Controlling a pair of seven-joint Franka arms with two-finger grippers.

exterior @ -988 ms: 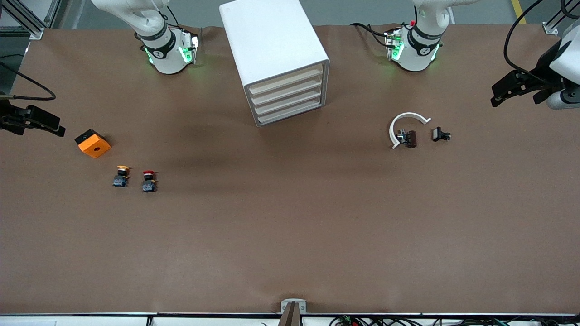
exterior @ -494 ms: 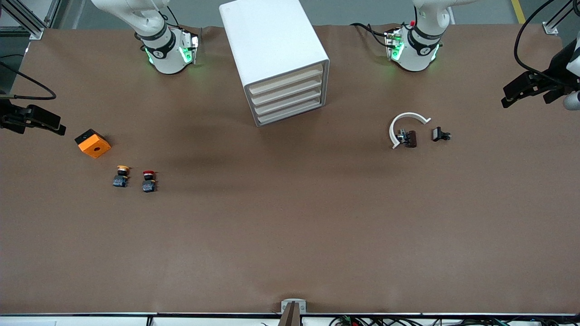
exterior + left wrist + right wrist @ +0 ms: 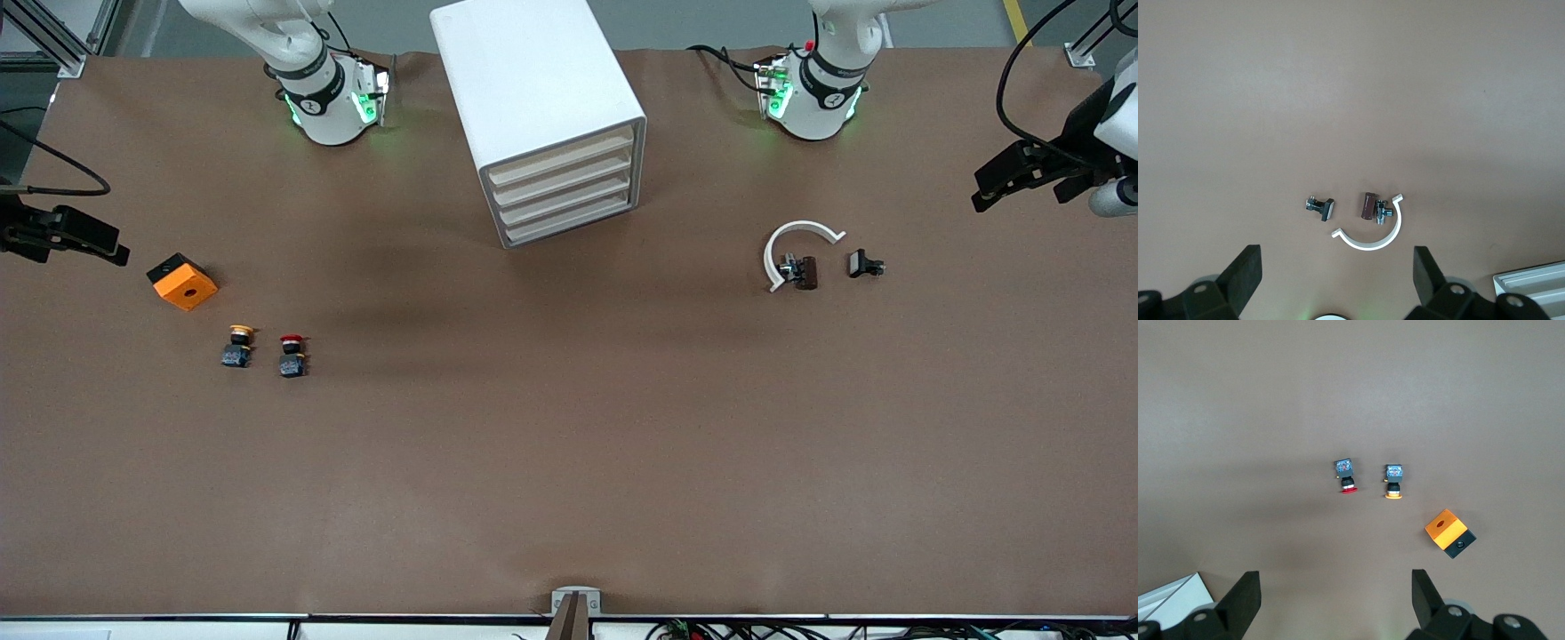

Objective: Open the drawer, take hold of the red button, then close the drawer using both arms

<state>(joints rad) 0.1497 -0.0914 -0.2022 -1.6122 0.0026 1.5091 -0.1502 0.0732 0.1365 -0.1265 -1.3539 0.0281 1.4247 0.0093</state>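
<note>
The white cabinet (image 3: 542, 98) stands between the arm bases. Its four cream drawer fronts (image 3: 563, 191) are all shut, and I cannot tell which one the task's drawer is. A corner of the cabinet shows in the left wrist view (image 3: 1531, 283) and in the right wrist view (image 3: 1171, 597). The red-capped button (image 3: 291, 353) lies on the table toward the right arm's end; it also shows in the right wrist view (image 3: 1346, 477). My right gripper (image 3: 116, 255) hangs open and empty over the table's edge beside the orange cube; its open fingers frame bare table (image 3: 1335, 590). My left gripper (image 3: 982, 191) is open and empty over the left arm's end (image 3: 1336, 273).
A yellow-orange-capped button (image 3: 237, 347) lies beside the red one. An orange cube with a hole (image 3: 182, 281) lies farther from the front camera than both. Toward the left arm's end lie a white C-shaped clip (image 3: 796, 242), a brown part (image 3: 805, 272) and a small black part (image 3: 862, 264).
My left gripper swung out toward the table's end and has come back a little. The right arm and the things on the table have not moved.
</note>
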